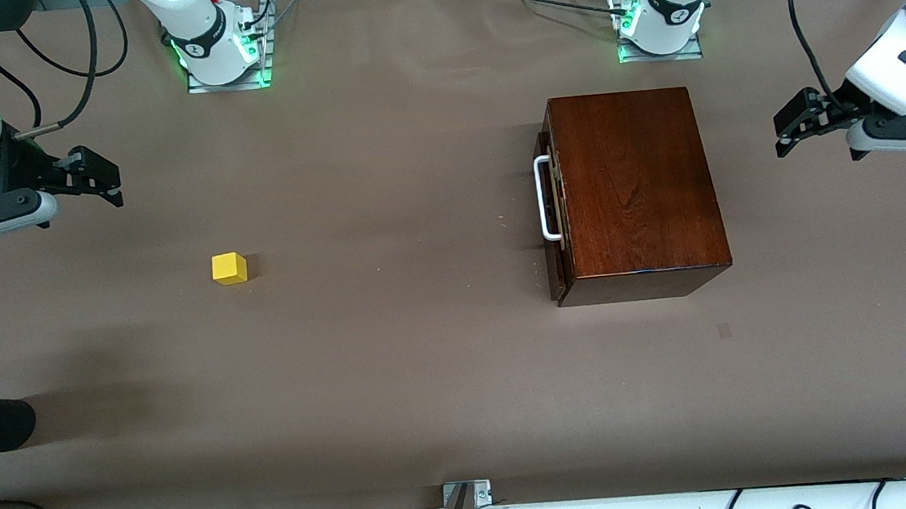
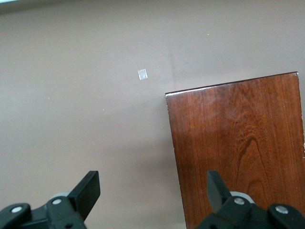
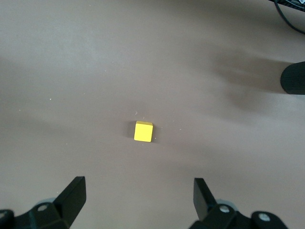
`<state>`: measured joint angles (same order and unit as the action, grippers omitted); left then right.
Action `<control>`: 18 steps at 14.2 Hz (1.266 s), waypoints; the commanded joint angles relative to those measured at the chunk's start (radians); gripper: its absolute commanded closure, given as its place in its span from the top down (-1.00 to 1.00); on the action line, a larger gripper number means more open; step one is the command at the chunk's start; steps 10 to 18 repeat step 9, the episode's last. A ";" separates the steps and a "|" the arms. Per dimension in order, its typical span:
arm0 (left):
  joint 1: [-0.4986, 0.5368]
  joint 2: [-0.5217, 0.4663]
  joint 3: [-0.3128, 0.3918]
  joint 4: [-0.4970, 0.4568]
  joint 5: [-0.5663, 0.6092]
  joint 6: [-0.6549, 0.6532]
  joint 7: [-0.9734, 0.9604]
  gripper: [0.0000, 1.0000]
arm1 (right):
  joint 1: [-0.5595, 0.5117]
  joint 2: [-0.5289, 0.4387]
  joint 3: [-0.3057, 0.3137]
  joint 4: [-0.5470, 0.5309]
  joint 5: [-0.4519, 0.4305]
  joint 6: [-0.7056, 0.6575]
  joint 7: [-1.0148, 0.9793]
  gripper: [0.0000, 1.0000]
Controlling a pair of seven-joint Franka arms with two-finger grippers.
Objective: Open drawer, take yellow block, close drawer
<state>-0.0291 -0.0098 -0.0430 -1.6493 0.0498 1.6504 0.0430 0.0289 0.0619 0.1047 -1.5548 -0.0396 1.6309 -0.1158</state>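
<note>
Both the right gripper (image 3: 138, 193) and the left gripper (image 2: 153, 188) are held wide open and empty. The yellow block (image 1: 229, 268), lying ahead of the right gripper, could be nudged away; the shut drawer (image 1: 550, 197) handle could be missed.

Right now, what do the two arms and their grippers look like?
Both arms are glossy white with black joint rings, and green lights glow at their bases. The right gripper and left gripper are black with wedge-shaped jaws on pale grey bodies. Black cables trail along both arms; a blue light shows by the right wrist.
</note>
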 commanded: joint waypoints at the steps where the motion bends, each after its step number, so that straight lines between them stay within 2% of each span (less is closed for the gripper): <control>1: -0.025 -0.029 0.063 -0.060 -0.065 0.034 -0.012 1.00 | -0.003 0.010 0.004 0.027 0.017 -0.016 0.007 1.00; 18: -0.028 -0.027 0.063 -0.060 -0.054 0.026 -0.015 1.00 | -0.003 0.009 0.004 0.027 0.021 -0.016 0.007 1.00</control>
